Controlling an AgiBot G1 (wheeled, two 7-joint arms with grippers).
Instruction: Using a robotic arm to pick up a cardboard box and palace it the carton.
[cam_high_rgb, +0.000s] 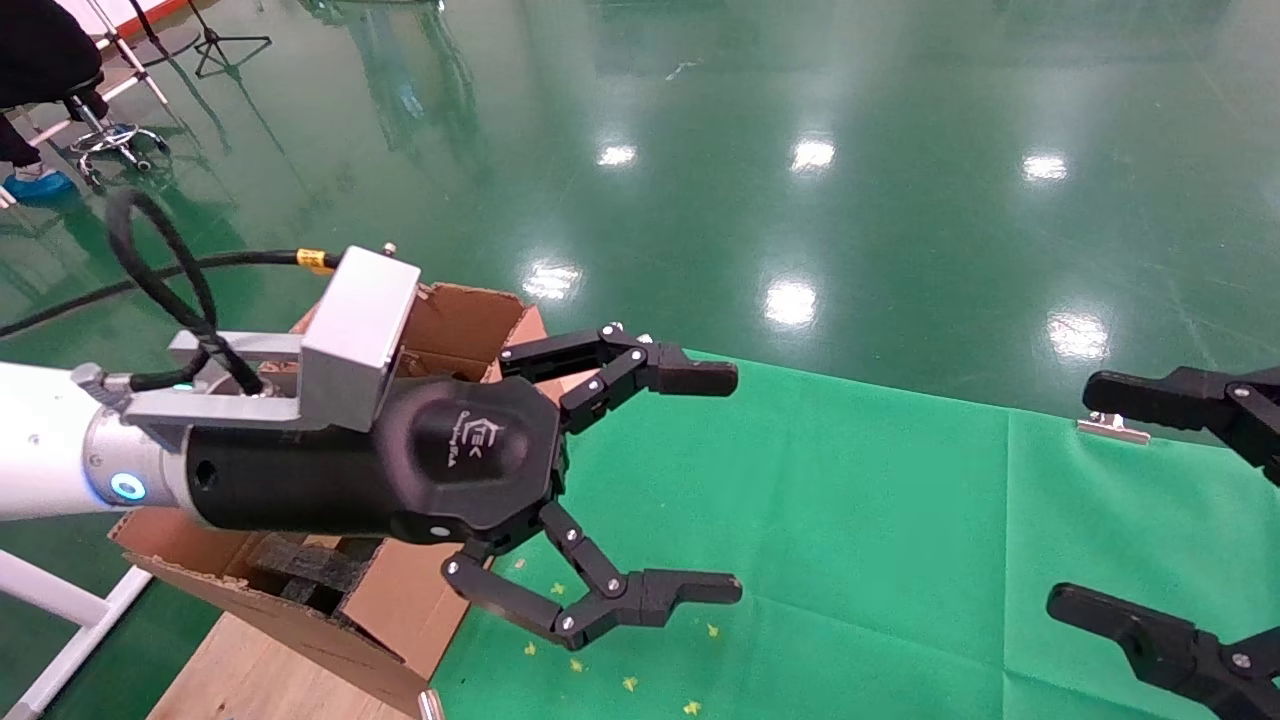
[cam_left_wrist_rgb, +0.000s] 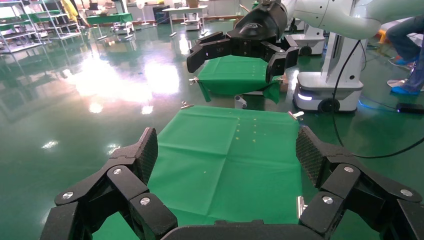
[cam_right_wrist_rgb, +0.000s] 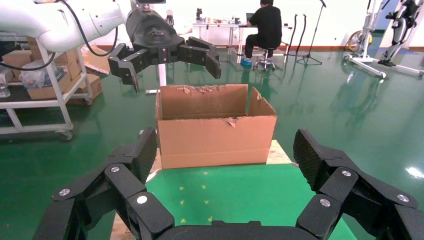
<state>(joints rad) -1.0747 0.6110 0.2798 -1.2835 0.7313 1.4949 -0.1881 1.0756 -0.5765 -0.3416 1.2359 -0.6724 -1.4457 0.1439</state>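
Observation:
The carton (cam_high_rgb: 462, 322) stands at the left end of the table with ragged flaps and black foam (cam_high_rgb: 300, 566) inside; it also shows in the right wrist view (cam_right_wrist_rgb: 215, 135). The robotic arm's left gripper (cam_high_rgb: 737, 484) is open and empty, held in the air just right of the carton, over the green cloth (cam_high_rgb: 850, 520). It shows open in its own view (cam_left_wrist_rgb: 227, 147) and in the right wrist view (cam_right_wrist_rgb: 170, 70). My right gripper (cam_high_rgb: 1072, 495) is open and empty at the table's right end, also seen in the left wrist view (cam_left_wrist_rgb: 232, 67). The small cardboard box is out of view.
The carton sits on a wooden board (cam_high_rgb: 250, 660). A metal clip (cam_high_rgb: 1112, 428) holds the cloth at the far right edge. A white cart frame (cam_high_rgb: 60, 600) stands at the left. A person sits at a desk (cam_right_wrist_rgb: 262, 25) far behind the carton.

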